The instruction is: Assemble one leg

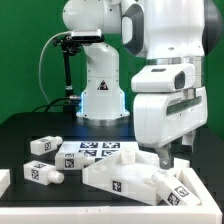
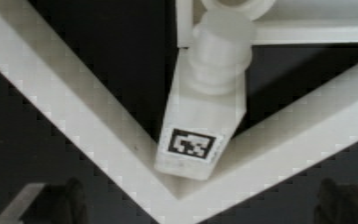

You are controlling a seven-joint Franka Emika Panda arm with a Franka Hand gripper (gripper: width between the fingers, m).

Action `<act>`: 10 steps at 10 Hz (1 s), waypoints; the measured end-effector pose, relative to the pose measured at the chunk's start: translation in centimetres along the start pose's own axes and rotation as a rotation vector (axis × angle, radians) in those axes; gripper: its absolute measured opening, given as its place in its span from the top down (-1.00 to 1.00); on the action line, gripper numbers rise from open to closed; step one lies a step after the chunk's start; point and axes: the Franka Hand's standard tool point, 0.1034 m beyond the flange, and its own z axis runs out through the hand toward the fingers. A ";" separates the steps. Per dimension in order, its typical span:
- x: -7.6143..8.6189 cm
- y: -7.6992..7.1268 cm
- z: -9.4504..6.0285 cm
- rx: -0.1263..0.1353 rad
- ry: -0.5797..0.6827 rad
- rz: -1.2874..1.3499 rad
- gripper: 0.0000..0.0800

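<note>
A white leg (image 2: 201, 110) with a black-and-white tag near its end lies in the corner of the large white frame. In the wrist view my gripper (image 2: 197, 208) is open. Its dark fingers (image 2: 48, 206) are blurred at either side and stand wide of the leg, not touching it. In the exterior view the gripper (image 1: 163, 157) hangs just above the frame (image 1: 120, 172), over the leg (image 1: 163, 180) near its right corner. Three loose legs lie at the exterior view's left, the nearest (image 1: 46, 172) at the front.
The marker board (image 1: 95, 150) lies flat behind the panel. Two of the loose legs (image 1: 40, 147) (image 1: 70, 157) lie beside it. The robot base (image 1: 100, 90) stands at the back with a cable and a black stand on its left.
</note>
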 end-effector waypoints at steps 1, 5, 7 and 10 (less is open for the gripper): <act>-0.1 0.0 0.1 0.001 -0.001 0.000 -0.62; -2.0 0.9 3.6 0.012 -0.010 -0.006 -0.62; -2.1 0.4 5.0 0.024 -0.015 0.000 -0.62; -2.1 0.3 5.3 0.027 -0.017 -0.003 -0.55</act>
